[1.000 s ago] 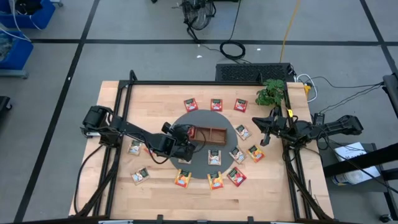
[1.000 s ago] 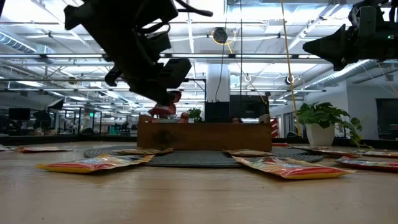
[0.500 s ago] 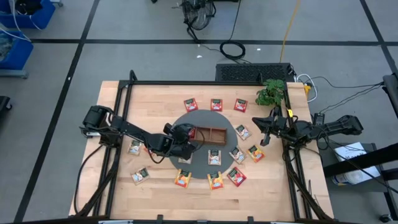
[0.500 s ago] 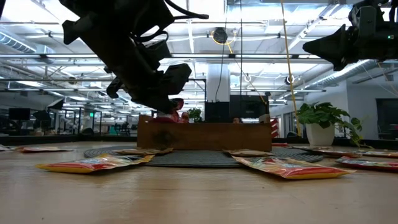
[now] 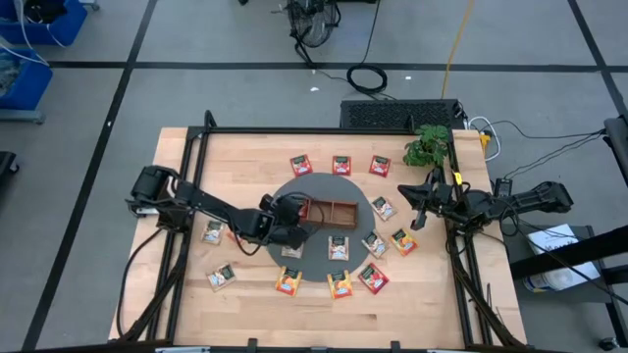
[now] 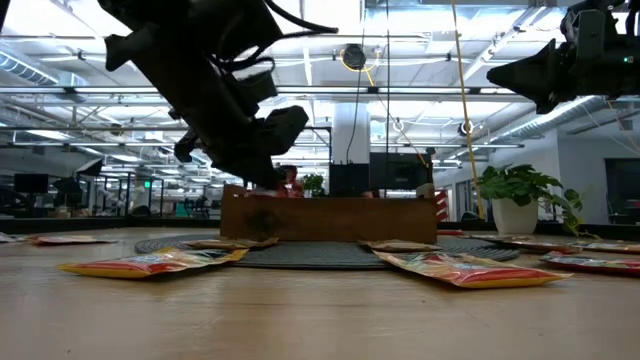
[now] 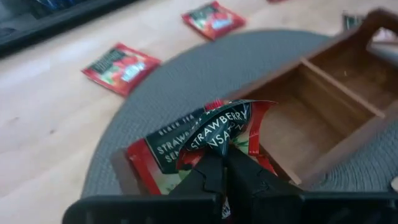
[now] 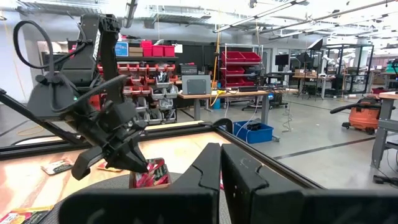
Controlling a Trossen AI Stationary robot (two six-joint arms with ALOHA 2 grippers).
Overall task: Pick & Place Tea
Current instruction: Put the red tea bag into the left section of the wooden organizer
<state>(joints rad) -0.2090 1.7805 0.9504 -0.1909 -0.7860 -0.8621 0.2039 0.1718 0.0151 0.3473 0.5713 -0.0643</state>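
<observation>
My left gripper (image 5: pixel 294 209) is shut on a red tea packet (image 7: pixel 214 127) over the left end compartment of the brown wooden tray (image 5: pixel 339 211). The tray stands on a round grey mat (image 5: pixel 314 186). In the left wrist view a second red packet (image 7: pixel 155 155) lies flat below the held one. More tea packets ring the mat, such as those on the far side (image 5: pixel 340 165) and the near side (image 5: pixel 340 284). My right gripper (image 5: pixel 417 206) waits shut at the table's right edge, raised, touching nothing. My left gripper pinches the red packet's edge (image 7: pixel 214 149) between its two fingers (image 7: pixel 205 177). The fingers slant down from the table's left side. The packet buckles up in front of them, above the tray's left compartment (image 7: pixel 283 134). Whether it touches the packet below, I cannot tell.
A potted plant (image 5: pixel 427 147) stands at the far right corner. Black frame rails (image 5: pixel 196 157) run along the table's sides. One packet (image 5: pixel 338 248) lies on the mat near the tray. The tray's middle and right compartments (image 7: pixel 339 81) show bare wood.
My left gripper has tipped further down and sunk a little toward the tray's left end, still shut on the red packet. The packet now sits lower, close over the end compartment.
</observation>
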